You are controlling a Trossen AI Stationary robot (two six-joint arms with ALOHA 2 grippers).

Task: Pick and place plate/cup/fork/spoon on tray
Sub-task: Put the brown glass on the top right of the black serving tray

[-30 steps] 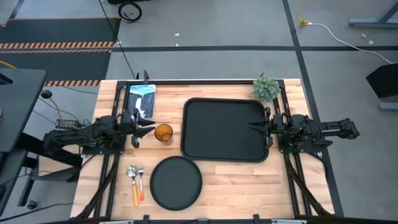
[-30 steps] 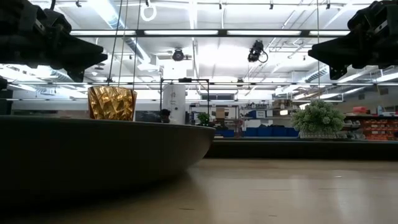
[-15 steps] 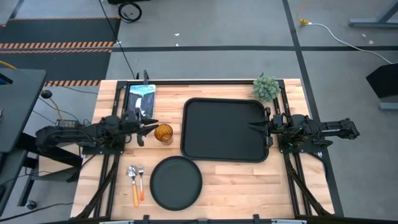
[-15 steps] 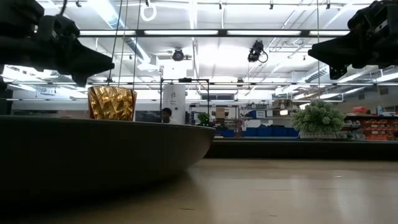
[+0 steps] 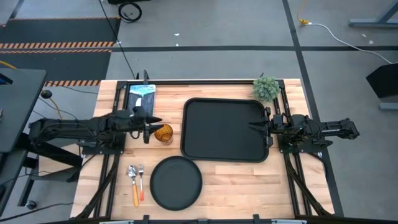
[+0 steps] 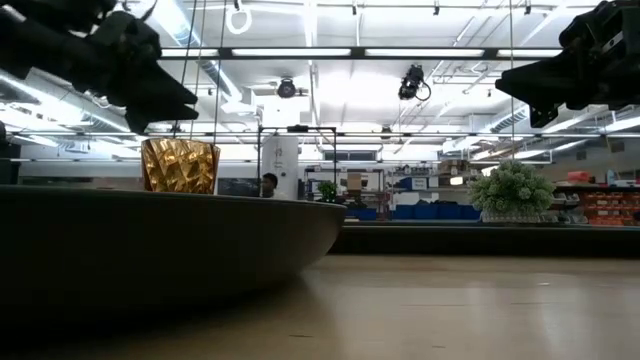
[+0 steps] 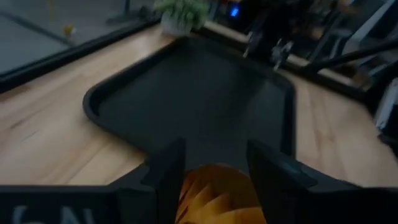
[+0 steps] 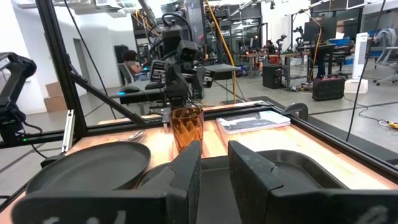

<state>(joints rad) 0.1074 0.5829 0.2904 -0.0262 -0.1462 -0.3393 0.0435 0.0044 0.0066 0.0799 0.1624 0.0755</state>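
Since a second ago, the left gripper (image 5: pixel 151 129) has reached farther across the table toward the cup (image 5: pixel 163 133) and now hovers at its rim; the right gripper (image 5: pixel 255 127) has not moved. From its wrist camera, the left gripper's fingers (image 7: pixel 166 167) are spread, one on each side of the amber cup, not yet pinching it. The cup stands on the wood just beside the tray (image 5: pixel 225 129), which holds nothing.

The likely risk is a fingertip nudging the light glass and tipping it, or the fingers pressing together too high on the rim so it slips.

The right gripper waits over the tray's right edge, fingers slightly apart. The plate (image 5: pixel 176 182) lies nearer the front edge, with the fork (image 5: pixel 141 179) and spoon (image 5: pixel 133 180) side by side just beside it. A small plant (image 5: pixel 266 88) and a booklet (image 5: pixel 141 99) sit at the back, clear of the cup's short path to the tray.
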